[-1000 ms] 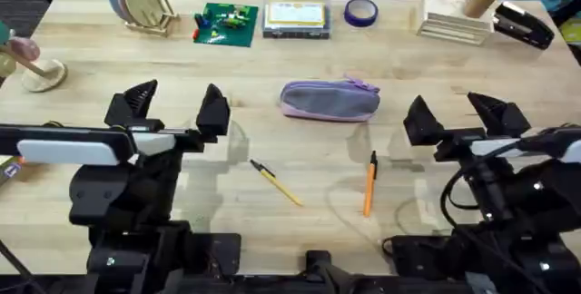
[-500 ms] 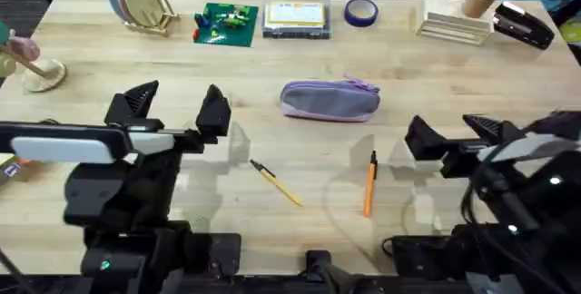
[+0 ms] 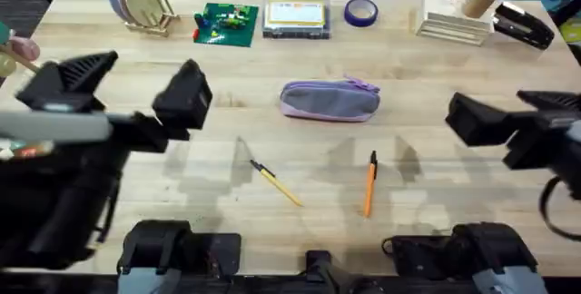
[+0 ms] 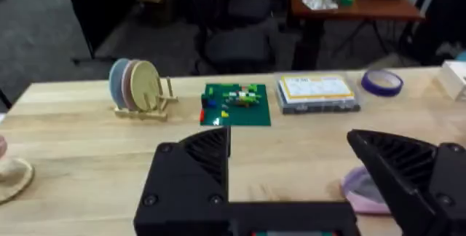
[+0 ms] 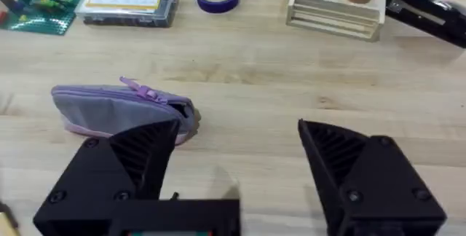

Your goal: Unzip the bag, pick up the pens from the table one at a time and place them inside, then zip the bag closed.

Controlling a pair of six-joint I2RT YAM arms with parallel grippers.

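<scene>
The lilac and grey bag (image 3: pixel 329 101) lies zipped shut in the middle of the table (image 3: pixel 399 58), its purple pull tab at its right end. It also appears as the bag (image 5: pixel 116 108) in the right wrist view and the bag (image 4: pixel 357 189) behind a finger in the left wrist view. The yellow pen (image 3: pixel 275 183) and the orange pen (image 3: pixel 369 183) lie on the wood in front of it. My left gripper (image 3: pixel 132 85) hovers open to the left of the bag, holding nothing. My right gripper (image 3: pixel 513 112) hovers open to its right, also holding nothing.
Along the table's far edge stand a plate rack (image 3: pixel 141 4), a green brick plate (image 3: pixel 225 24), a clear box (image 3: pixel 295 17), a purple tape roll (image 3: pixel 360 11), a wooden tray with a cup (image 3: pixel 454 17) and a black stapler (image 3: pixel 522 24). A pink stand (image 3: pixel 32 63) sits far left.
Both arms have risen toward the camera and look larger. The left gripper shifted left, the right gripper shifted right. Bag and pens have not moved.
</scene>
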